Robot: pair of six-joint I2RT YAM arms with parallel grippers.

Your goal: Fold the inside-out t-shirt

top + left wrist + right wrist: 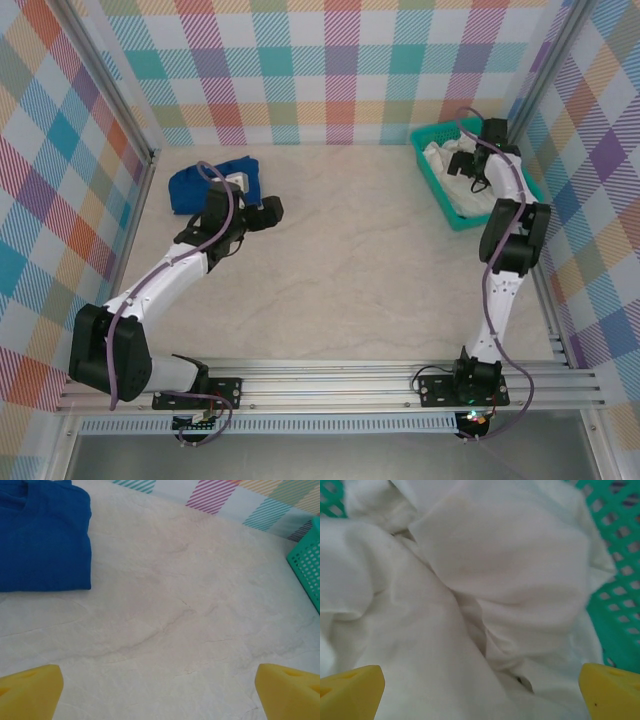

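Observation:
The inside-out t-shirt lies crumpled in white folds inside the green basket at the table's back right, where the top view shows it as a white heap. My right gripper hovers close above the cloth, open, its yellow fingertips wide apart with only fabric below them; from above, the right gripper is over the basket. My left gripper is open over bare table with nothing between its fingertips; seen from above, the left gripper sits at the left.
A folded blue garment lies at the back left, just behind the left gripper, and shows again in the left wrist view. The basket's corner is at that view's right edge. Plaid walls enclose the marbled table.

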